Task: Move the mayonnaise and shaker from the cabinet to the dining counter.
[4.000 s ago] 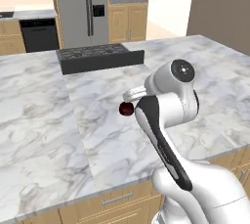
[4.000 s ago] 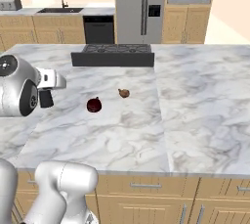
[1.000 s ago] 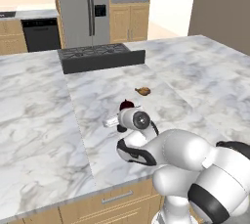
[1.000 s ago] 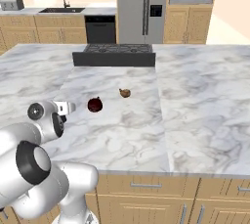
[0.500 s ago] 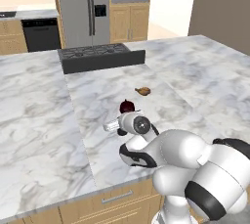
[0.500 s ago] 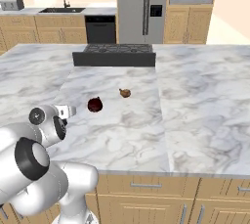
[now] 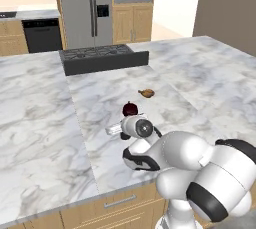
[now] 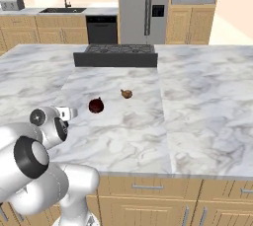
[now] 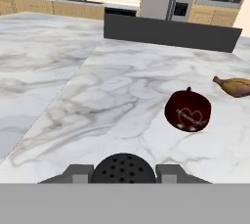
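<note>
The robot's gripper is clamped on the small black shaker with a perforated domed top, which sits at the bottom centre of the hand view between the two grey fingertips. It hangs low over the wide white, grey-veined marble surface, so the step in hand looks like setting the shaker down. To do that well, the arm should lower until the base rests flat on the marble, spread the gripper only then, and draw back along the line of the fingers so the shaker is not tipped; how much gap remains under it is hard to judge from these angles.

Just right of centre in the hand view lies a dark red round item, close enough to be knocked on release. A small brown piece of food lies at the right edge, and the black gas hob crosses the upper part of the frame, well apart.
</note>
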